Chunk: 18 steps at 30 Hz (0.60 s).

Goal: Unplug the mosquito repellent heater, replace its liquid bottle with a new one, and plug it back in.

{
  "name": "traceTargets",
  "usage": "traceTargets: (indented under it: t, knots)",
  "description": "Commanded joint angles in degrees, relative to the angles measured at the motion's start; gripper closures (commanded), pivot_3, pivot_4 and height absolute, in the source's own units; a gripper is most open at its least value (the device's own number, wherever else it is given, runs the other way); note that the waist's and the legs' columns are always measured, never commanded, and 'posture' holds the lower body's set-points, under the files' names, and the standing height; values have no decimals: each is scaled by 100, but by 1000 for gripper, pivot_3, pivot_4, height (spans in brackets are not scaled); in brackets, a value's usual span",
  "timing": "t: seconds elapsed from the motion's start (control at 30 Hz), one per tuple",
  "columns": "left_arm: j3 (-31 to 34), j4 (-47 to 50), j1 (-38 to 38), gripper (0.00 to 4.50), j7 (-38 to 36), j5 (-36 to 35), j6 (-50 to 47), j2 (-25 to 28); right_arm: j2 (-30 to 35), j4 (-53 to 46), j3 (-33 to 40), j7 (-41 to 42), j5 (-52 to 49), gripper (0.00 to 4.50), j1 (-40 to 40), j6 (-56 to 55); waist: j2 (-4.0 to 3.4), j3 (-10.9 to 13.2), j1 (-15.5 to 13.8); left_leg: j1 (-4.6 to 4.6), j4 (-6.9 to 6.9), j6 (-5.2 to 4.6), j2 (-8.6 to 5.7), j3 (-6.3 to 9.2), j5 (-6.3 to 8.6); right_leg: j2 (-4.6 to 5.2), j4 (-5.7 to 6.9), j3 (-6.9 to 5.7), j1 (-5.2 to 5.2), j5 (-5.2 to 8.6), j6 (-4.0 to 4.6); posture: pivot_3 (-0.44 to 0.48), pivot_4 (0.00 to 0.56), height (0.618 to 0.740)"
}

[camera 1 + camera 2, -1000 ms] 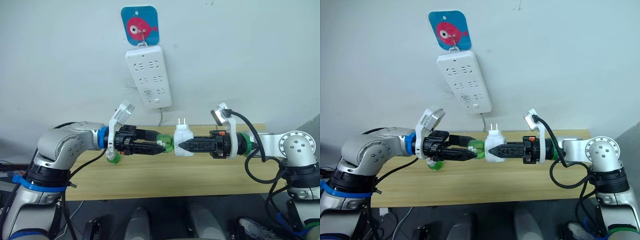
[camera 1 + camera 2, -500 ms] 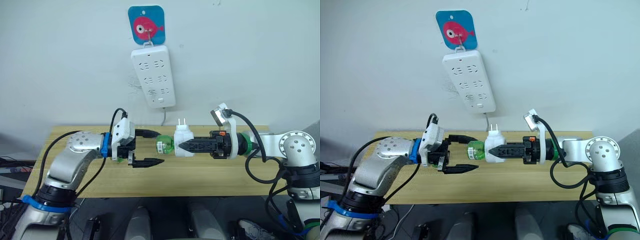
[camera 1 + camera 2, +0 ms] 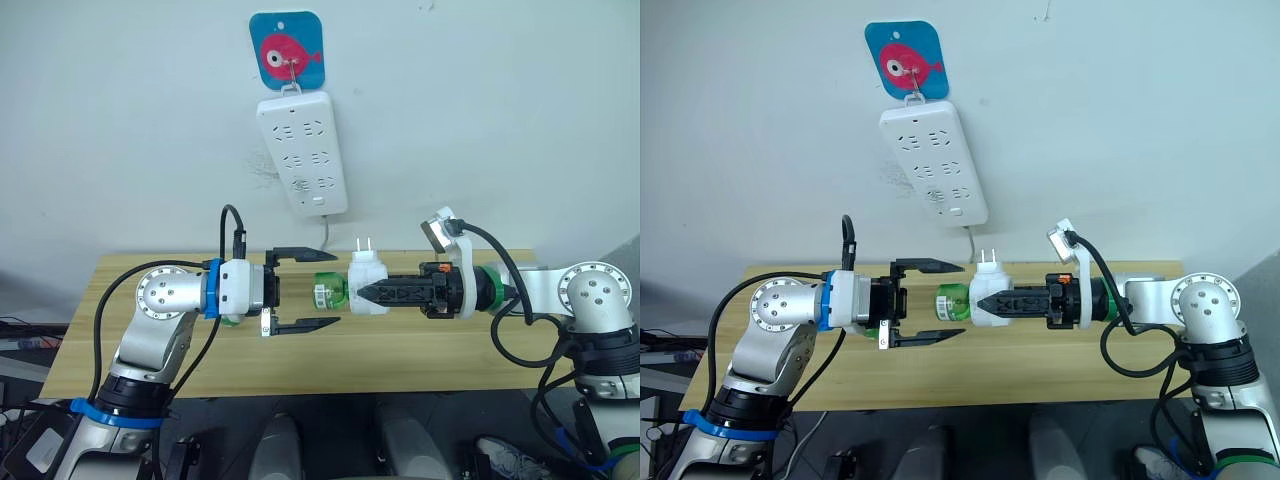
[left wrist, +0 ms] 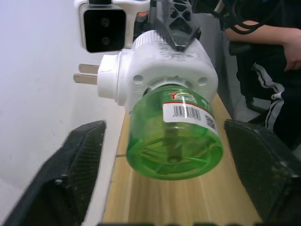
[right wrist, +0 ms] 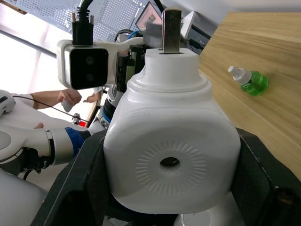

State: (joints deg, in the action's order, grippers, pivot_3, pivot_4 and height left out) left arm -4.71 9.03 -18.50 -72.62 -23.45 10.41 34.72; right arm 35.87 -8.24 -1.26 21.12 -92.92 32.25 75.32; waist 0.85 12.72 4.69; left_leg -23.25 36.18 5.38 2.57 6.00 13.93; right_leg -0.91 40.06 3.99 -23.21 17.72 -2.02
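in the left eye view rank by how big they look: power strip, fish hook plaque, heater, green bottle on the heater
1. power strip, clearly largest
2. fish hook plaque
3. mosquito repellent heater, which sits nearer the camera than the wall items, so its true rank against the plaque is unsure
4. green bottle, smallest, partly seated in the heater

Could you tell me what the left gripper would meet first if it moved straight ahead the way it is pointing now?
Most likely the green liquid bottle screwed into the mosquito repellent heater; it sits ahead of the open left gripper.
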Motion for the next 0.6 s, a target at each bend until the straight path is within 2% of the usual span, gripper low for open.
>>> traceTargets:
  t: [0.03,0.1,0.13,0.2,0.3,0.4,0.5,0.6]
  knots:
    - [8,133,-8,1589,-22,-73,-119,89,18,-115,139,42,-157,1502,29,-22,0,0,1,0,0,0,0,0,0,0,0,0,0,0,0,-78,202,740]
    - [40,231,-57,2193,70,-178,-467,139,13,-120,136,41,-150,1502,27,-23,0,0,2,0,0,0,0,1,0,-1,0,-1,0,0,0,-77,202,740]
    - [42,310,-91,2284,99,-251,-750,207,13,-127,135,42,-148,1502,24,-23,0,0,2,0,0,0,0,2,0,-1,1,-1,0,0,0,-75,201,740]
    - [53,523,-213,2284,327,-635,-2010,466,11,-129,132,50,-134,1502,24,-22,0,0,6,0,0,0,0,4,0,-1,1,-2,0,0,0,-75,201,740]
    - [176,651,-498,2284,593,-1771,-4271,956,10,-146,112,77,-96,1502,25,-20,1,0,12,0,1,0,0,10,0,-2,6,-7,0,1,-1,-69,201,740]
    - [414,309,-936,2284,739,-2667,-5766,1198,15,-151,99,115,-62,1502,29,-14,1,1,25,2,1,0,0,10,0,-3,9,-8,0,1,-1,-69,201,740]
    - [440,130,-1149,2284,690,-3049,-6560,1395,14,-166,93,131,-50,1502,27,-17,1,1,31,3,1,0,1,12,0,-4,9,-11,0,1,-1,-71,204,740]
    - [424,198,-1147,2284,732,-3030,-6620,1358,19,-176,90,140,-57,1502,17,-26,0,1,28,4,-1,0,2,11,0,-4,7,-11,0,2,-1,-72,206,740]
